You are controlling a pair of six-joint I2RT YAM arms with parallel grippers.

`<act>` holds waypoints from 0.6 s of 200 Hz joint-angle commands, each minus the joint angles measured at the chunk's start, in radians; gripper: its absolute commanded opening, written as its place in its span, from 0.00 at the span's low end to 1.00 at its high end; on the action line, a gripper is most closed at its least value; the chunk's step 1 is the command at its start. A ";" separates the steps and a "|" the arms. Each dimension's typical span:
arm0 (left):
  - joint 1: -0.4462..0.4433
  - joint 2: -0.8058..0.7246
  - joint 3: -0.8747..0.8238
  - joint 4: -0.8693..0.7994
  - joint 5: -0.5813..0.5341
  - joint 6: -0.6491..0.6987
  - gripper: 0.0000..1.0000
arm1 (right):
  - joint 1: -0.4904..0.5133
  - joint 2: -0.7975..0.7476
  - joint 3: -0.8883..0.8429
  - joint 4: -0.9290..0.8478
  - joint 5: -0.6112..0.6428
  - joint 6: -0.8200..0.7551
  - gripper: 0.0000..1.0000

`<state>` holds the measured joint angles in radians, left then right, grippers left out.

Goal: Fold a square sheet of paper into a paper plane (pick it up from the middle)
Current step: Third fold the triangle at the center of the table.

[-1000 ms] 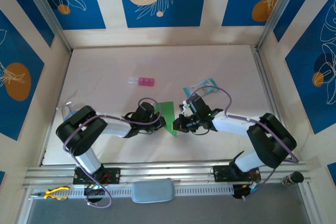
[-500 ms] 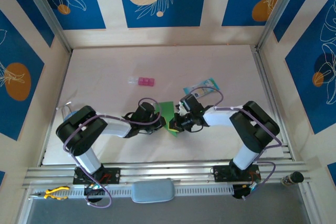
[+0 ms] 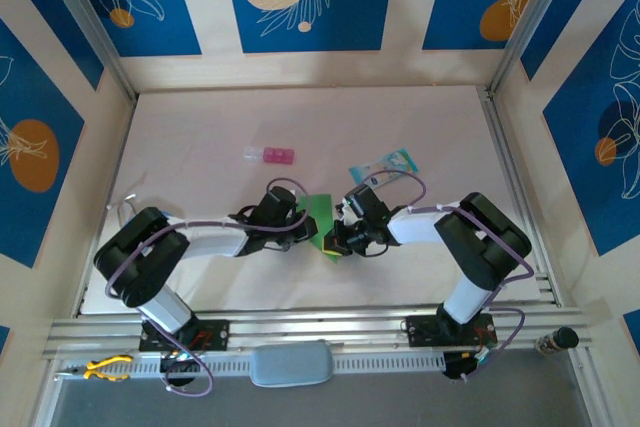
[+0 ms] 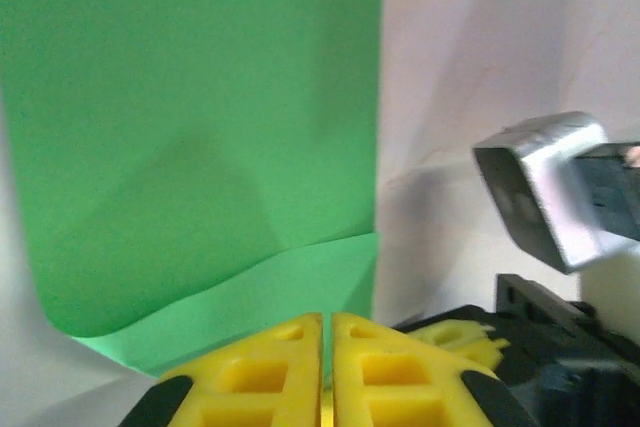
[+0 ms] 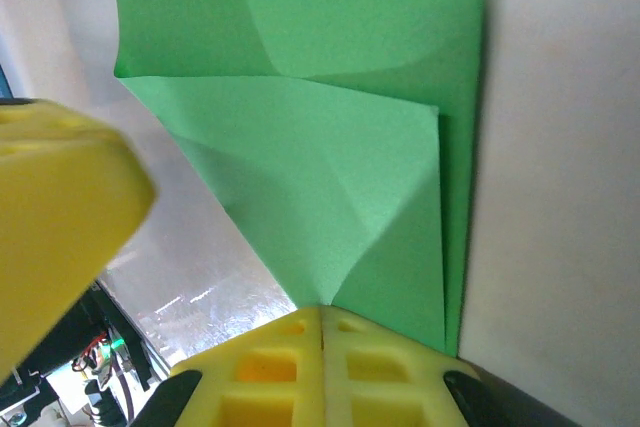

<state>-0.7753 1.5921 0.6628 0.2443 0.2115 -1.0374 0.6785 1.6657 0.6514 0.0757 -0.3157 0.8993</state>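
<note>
Bright green square sheet of paper [image 3: 319, 213], partly folded with angled creased flaps, lies mid-worktop [image 3: 200, 187] towards the near side, between left gripper [image 4: 327, 319] and right gripper [image 5: 322, 312], the right one pressed together at its edge.

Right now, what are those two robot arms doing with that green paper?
They are folding the green paper, which is meant to become a plane. The left pincer is raised just above it, and the right pincer is shut against its edge on the table. The sheet is already creased with a flap folded over, but it is no plane yet. A pink block and blue packet lie untouched farther back.
</note>
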 commanded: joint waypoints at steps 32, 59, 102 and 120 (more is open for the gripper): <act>-0.010 0.020 -0.015 -0.007 0.086 0.018 0.04 | -0.002 0.012 -0.025 -0.099 0.035 -0.005 0.02; -0.010 0.056 -0.019 0.018 0.093 0.019 0.05 | -0.003 0.014 -0.027 -0.102 0.036 -0.003 0.02; 0.024 0.079 -0.049 -0.015 0.001 0.066 0.04 | -0.003 0.019 -0.025 -0.130 0.048 -0.020 0.02; 0.068 0.095 -0.054 -0.013 0.012 0.090 0.04 | -0.004 0.019 -0.029 -0.139 0.060 -0.028 0.01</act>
<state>-0.7582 1.6547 0.6346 0.2535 0.2565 -1.0023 0.6781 1.6657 0.6518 0.0715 -0.3141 0.8921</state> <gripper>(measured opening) 0.061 0.045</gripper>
